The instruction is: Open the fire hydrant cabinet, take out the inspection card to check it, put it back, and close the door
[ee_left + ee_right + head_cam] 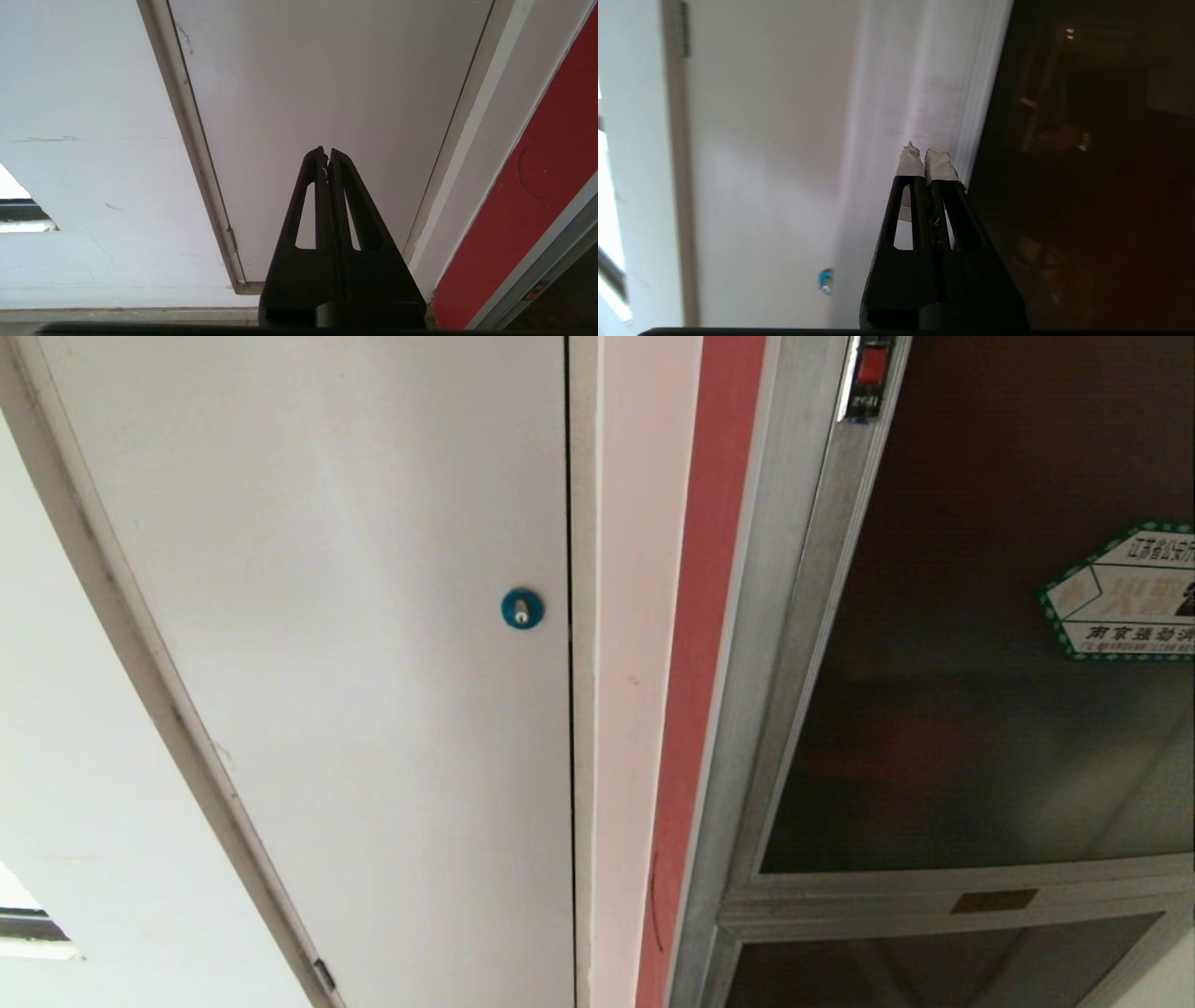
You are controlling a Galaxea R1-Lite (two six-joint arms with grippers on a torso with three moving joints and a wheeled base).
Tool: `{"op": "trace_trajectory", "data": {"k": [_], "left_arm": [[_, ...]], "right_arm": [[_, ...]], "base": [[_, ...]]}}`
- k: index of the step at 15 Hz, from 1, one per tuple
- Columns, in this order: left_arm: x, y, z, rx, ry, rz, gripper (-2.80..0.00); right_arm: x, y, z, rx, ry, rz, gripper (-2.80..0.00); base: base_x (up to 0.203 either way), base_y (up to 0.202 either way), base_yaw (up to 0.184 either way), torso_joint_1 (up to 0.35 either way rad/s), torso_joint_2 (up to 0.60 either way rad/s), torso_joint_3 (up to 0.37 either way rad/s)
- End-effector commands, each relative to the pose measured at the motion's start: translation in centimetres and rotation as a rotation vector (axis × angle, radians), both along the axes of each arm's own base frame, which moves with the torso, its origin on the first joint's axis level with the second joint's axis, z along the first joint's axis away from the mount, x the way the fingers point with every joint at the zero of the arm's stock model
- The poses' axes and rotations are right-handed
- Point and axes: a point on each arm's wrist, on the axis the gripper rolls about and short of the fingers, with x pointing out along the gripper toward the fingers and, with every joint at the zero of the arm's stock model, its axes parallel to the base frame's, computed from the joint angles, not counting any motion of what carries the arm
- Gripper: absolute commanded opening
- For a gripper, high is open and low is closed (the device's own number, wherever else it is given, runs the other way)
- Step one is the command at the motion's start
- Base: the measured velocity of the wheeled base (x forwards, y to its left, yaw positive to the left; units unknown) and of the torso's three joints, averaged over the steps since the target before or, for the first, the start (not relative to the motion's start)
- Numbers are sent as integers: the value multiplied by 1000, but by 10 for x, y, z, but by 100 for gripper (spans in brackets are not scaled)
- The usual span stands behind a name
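Observation:
The fire hydrant cabinet (747, 709) fills the right of the head view, silver-framed with a red strip along its side. Its door (980, 728), dark tinted glass with a green-bordered hexagonal sticker (1125, 597) and a small red latch (870, 369), lies flush in the frame. The inspection card is hidden. My right gripper (925, 154) is shut with taped tips, empty, pointing at the pale frame edge beside the dark door glass (1101, 163). My left gripper (326, 151) is shut and empty, aimed at the white panel. Neither arm shows in the head view.
A plain white door (355, 616) with a blue round lock (522, 608) stands left of the cabinet; the lock (825, 281) also shows in the right wrist view. A smaller dark glass panel (934, 971) sits under the door. A window opening (28, 924) is at the far left.

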Motion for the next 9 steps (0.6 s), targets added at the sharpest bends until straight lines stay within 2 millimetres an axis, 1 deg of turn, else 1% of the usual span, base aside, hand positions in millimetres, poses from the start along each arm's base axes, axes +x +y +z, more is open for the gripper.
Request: {"op": "trace_trajectory", "data": {"k": [1, 3, 7, 9], "left_arm": [[0, 0, 0, 0, 1, 0, -280], [0, 0, 0, 0, 0, 0, -280], [0, 0, 0, 0, 1, 0, -280], [0, 0, 0, 0, 1, 0, -280]], "right_arm": [[21, 3, -7, -11, 23, -21, -280], [28, 3, -10, -16, 35, -29, -280], [48, -7, -16, -15, 38, -91, -280], [51, -12, -17, -15, 41, -111, -280]], "base": [[0, 0, 0, 0, 0, 0], [0, 0, 0, 0, 0, 0], [0, 0, 0, 0, 0, 0], [0, 0, 0, 0, 0, 0]]}}
